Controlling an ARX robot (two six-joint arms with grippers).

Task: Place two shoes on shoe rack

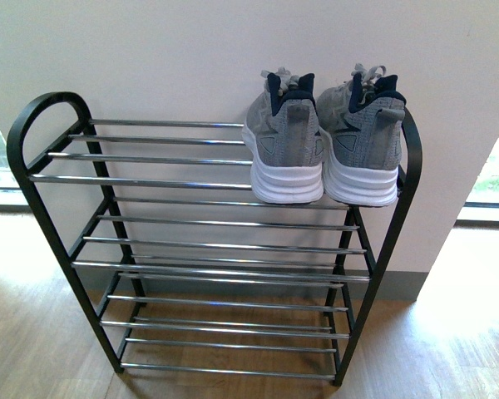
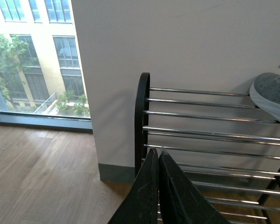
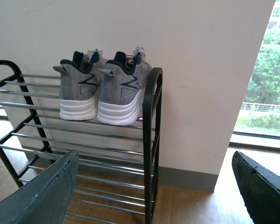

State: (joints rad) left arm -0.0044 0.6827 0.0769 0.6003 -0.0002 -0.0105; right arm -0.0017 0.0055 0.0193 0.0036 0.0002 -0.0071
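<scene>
left wrist view — left gripper (image 2: 157, 155): fingers pressed together, nothing between them, near the shoe rack (image 2: 141, 116) end frame.
right gripper (image 3: 154, 157): fingers spread wide, empty.
first shoe (image 1: 284, 154): top tier, right end, heel toward the robot.
second shoe (image 1: 362, 145): just beside it — next to the right frame.

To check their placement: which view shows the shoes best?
The front view: both shoes stand side by side on top of the rack, heels facing the camera, fully visible. The right wrist view shows both too, at an angle. The left wrist view shows only part of one.
</scene>
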